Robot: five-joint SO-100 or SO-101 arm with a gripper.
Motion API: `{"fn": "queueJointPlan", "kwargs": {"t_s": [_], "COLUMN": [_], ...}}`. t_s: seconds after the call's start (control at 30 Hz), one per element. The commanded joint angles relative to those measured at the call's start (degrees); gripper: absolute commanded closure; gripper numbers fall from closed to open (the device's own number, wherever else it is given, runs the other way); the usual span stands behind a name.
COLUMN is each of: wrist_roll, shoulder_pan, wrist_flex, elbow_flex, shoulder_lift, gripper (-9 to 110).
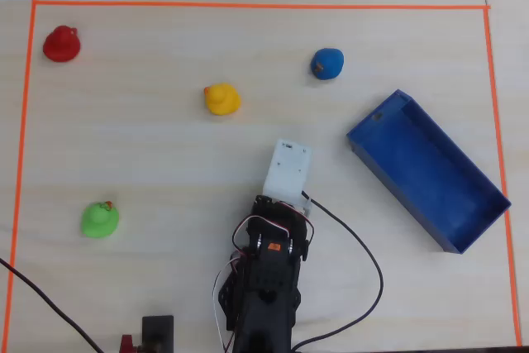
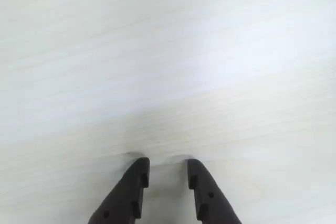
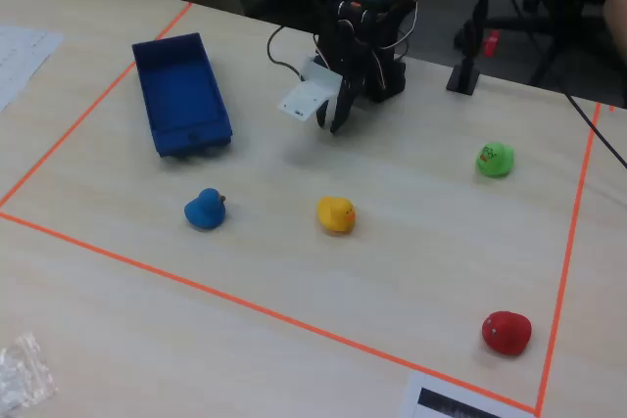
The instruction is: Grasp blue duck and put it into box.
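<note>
The blue duck (image 1: 327,64) stands on the pale wooden table, apart from everything; it also shows in the fixed view (image 3: 205,209). The long blue box (image 1: 430,173) lies empty at the right in the overhead view and at the back left in the fixed view (image 3: 180,95). My gripper (image 2: 168,165) hangs low over bare table near the arm's base, its black fingers a little apart with nothing between them. In the fixed view the gripper (image 3: 333,122) points down, well short of the duck. In the overhead view a white wrist block (image 1: 288,171) hides the fingers.
A yellow duck (image 1: 221,98) sits mid-table, a green duck (image 1: 100,219) at the left, a red duck (image 1: 61,44) in the far left corner. Orange tape (image 1: 248,6) frames the work area. A black cable (image 1: 364,254) loops beside the arm.
</note>
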Motion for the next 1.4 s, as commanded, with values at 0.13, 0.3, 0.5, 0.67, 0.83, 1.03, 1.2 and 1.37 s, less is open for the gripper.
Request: {"fn": "queueJointPlan", "kwargs": {"t_s": [0.13,0.3,0.5,0.67,0.83,1.03,1.2,1.37], "wrist_roll": [-0.3,-0.3,-0.3,-0.3,-0.3,-0.3,-0.2,1.9], "shoulder_pan": [0.4,0.4,0.4,0.4,0.4,0.4,-2.1,-2.5], "wrist_flex": [0.9,0.9,0.9,0.9,0.9,0.9,0.9,0.7], "elbow_flex": [-0.2,-0.2,-0.2,-0.2,-0.2,-0.2,-0.2,-0.2], "shoulder_lift": [-0.5,-0.5,-0.5,-0.5,-0.5,-0.5,-0.5,-0.5], "gripper": [94,94,94,94,94,94,94,97]}}
